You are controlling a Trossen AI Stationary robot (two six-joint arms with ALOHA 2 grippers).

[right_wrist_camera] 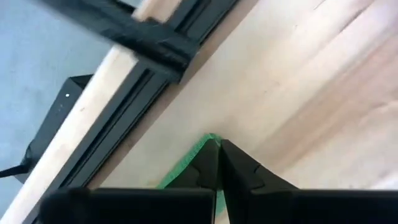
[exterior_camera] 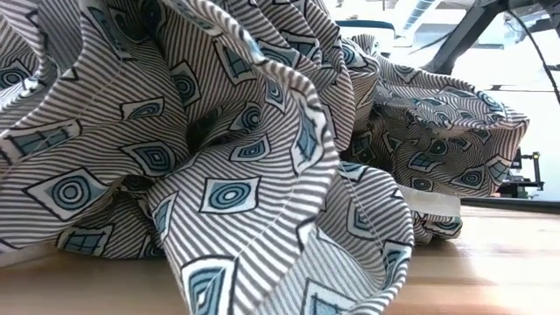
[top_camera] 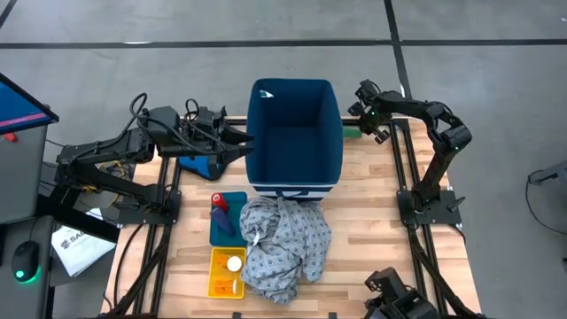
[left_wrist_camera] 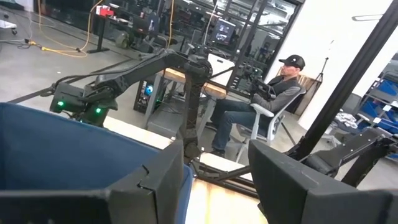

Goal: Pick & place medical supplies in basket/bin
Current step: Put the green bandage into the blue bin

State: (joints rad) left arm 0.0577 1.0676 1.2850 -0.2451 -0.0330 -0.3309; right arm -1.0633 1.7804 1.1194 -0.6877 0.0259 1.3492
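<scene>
The navy-blue bin [top_camera: 294, 133] stands at the table's far middle. My left gripper [top_camera: 243, 146] is level at the bin's left wall, fingers apart; the bin [left_wrist_camera: 68, 155] fills one side of its wrist view. Right of the bin, my right gripper [top_camera: 370, 124] points down, shut over a small green item [top_camera: 353, 133] on the wood. The grey patterned gown [top_camera: 283, 241] lies crumpled in front of the bin and fills the low view [exterior_camera: 219, 157]. A red cylinder [top_camera: 217, 202] lies in the teal tray [top_camera: 229, 221]. A white-capped bottle [top_camera: 233, 263] lies in a yellow tray [top_camera: 226, 273]. My left gripper: its fingertips reach the bin's left wall [top_camera: 252, 146], but whether they touch it I cannot tell. My right gripper comes down from above onto the green item [right_wrist_camera: 189, 165]. Green shows beside one finger [right_wrist_camera: 199, 177] and in the slit between the shut fingers. The fingers hide the rest, and whether it is lifted cannot be told.
Black frame rails [top_camera: 403, 168] run along the table's right and left edges. Bare wood [top_camera: 372, 230] lies right of the gown. A person [left_wrist_camera: 280, 93] sits beyond the table in the left wrist view.
</scene>
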